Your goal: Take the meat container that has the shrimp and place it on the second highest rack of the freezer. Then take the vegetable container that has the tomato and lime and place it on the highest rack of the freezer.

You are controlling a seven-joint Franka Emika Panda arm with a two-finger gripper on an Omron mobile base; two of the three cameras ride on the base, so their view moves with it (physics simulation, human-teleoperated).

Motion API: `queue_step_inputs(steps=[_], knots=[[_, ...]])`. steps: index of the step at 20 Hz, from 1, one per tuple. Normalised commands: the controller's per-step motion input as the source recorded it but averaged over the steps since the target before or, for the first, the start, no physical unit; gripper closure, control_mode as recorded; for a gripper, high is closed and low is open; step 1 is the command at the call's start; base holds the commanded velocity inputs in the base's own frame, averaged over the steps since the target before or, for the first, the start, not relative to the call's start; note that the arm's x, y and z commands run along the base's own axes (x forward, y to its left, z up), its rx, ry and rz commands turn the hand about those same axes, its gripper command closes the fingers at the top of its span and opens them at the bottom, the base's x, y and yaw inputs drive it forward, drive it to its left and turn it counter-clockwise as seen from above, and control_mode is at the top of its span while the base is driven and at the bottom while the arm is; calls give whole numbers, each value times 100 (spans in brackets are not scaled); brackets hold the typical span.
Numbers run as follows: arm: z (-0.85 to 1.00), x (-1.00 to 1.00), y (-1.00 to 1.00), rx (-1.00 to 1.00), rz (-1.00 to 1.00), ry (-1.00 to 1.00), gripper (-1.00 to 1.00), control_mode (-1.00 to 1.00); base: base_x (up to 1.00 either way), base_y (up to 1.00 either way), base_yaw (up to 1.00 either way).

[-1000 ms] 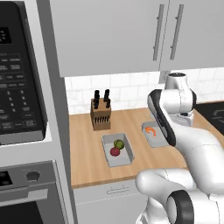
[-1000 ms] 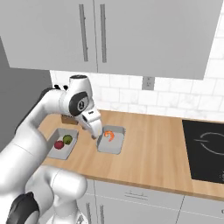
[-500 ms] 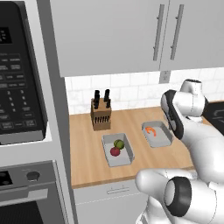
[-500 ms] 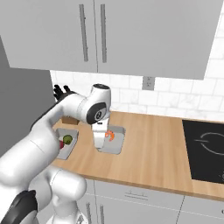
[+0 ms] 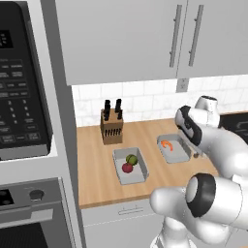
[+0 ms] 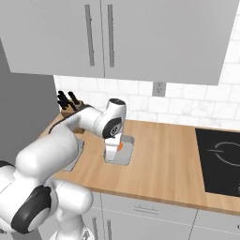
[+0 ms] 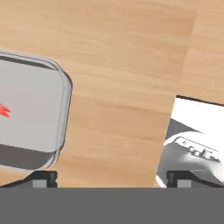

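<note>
The meat container (image 5: pixel 175 151) is a shallow grey tray on the wooden counter, with a small orange shrimp (image 5: pixel 167 144) in it. My gripper (image 5: pixel 195 153) hangs open just right of this tray. In the hand view the meat container (image 7: pixel 30 109) lies at the left and my gripper (image 7: pixel 111 179) is over bare wood beside its rim, holding nothing. In the right base view my hand covers part of the meat container (image 6: pixel 123 157). The vegetable container (image 5: pixel 130 174), left of the meat one, holds a lime (image 5: pixel 131 159) and a tomato (image 5: pixel 127 167). The freezer and its racks are out of view.
A knife block (image 5: pixel 111 127) stands at the back of the counter (image 5: pixel 97 179) by the tiled wall. A black wall oven and control panel (image 5: pixel 19 97) fill the left. A black cooktop (image 6: pixel 220 159) lies at the right. Wall cabinets (image 6: pixel 117 37) hang overhead.
My arm has swung right, from above the gap between the two trays to the far side of the meat container. The jaws have stayed open. Neither tray has moved.
</note>
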Motion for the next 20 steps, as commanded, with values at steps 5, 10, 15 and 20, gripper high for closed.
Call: queue_step_inputs(steps=[5,10,15,20], knots=[[-46,46,0,0,0,9,-100,-100,0,0,0],[-50,35,-4,0,0,2,-100,-100,0,0,0],[-51,16,-9,1,0,0,-100,-100,0,0,0],[-33,21,-1,0,0,0,-100,-100,0,0,0]])
